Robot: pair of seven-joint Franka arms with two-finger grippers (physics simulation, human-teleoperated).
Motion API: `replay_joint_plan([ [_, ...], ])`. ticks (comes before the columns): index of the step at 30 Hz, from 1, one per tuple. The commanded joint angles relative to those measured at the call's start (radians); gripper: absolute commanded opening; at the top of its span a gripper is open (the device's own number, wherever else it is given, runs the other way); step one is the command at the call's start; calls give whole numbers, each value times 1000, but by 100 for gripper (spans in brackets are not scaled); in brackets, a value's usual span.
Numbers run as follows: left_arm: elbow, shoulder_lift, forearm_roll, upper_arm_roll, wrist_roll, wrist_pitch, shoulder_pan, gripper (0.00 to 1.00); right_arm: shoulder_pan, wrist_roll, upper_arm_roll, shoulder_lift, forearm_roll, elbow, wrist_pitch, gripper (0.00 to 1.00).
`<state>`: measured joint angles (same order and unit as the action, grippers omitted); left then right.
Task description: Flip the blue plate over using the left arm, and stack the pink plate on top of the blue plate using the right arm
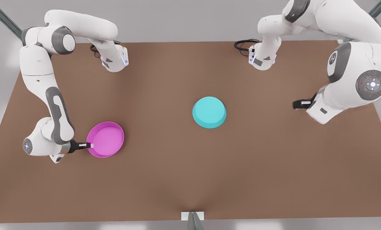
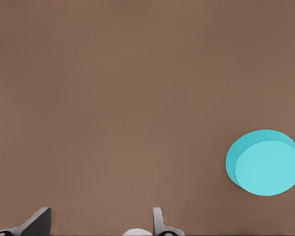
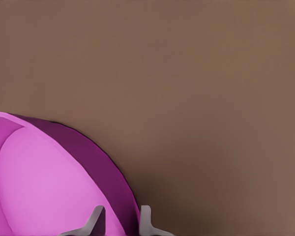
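We find the right hand (image 1: 88, 146) closed across the rim of the pink plate (image 1: 107, 140), one finger inside the wall and one outside, the dish held open side up ahead of the hand, tilted and raised off the bench (image 1: 190, 179). The right wrist view confirms it: the rim passes between the fingertips (image 3: 96, 218). The blue plate (image 1: 209, 112) rests bottom up, well apart from this hand, which we judge to mean the flip is done. The left hand (image 1: 297, 104) waits with fingers apart, holding nothing, the blue plate well ahead of it. We judge the pink dish stiff, light and smooth-walled; a one-sided rim grip may let it sag or slip, so it should be carried level and gently.
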<state>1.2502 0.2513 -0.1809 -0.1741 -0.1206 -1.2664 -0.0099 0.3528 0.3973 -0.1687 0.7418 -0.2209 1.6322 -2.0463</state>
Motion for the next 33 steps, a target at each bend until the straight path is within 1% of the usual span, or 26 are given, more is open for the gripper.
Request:
replay_joint_plan([
  [1, 156, -84, 104, 74, 7, -112, -83, 100, 0, 0, 0, 1, 0, 0, 0, 39],
  [2, 219, -110, 100, 87, 1, -156, -108, 100, 0, 2, 0, 5, 0, 0, 0, 39],
  [8, 218, -103, 101, 88, -1, -152, -108, 100, 0, 2, 0, 13, 3, -8, 2, 38],
  [10, 218, -103, 101, 88, -2, -152, -108, 100, 0, 5, 0, 13, 3, -8, 2, 29],
  [12, 216, -103, 101, 88, -5, -148, -108, 100, -2, 5, 0, 13, 5, -8, 2, 24],
  [14, 216, -101, 103, 88, -7, -148, -108, 100, -2, 5, 0, 13, 5, -8, 2, 21],
  [29, 215, -96, 107, 90, -37, -140, -108, 100, 0, 14, 0, 10, -8, -18, 21, 21],
  [33, 215, -96, 107, 90, -37, -140, -108, 100, -5, 14, -2, 2, -118, -20, 109, 21],
])
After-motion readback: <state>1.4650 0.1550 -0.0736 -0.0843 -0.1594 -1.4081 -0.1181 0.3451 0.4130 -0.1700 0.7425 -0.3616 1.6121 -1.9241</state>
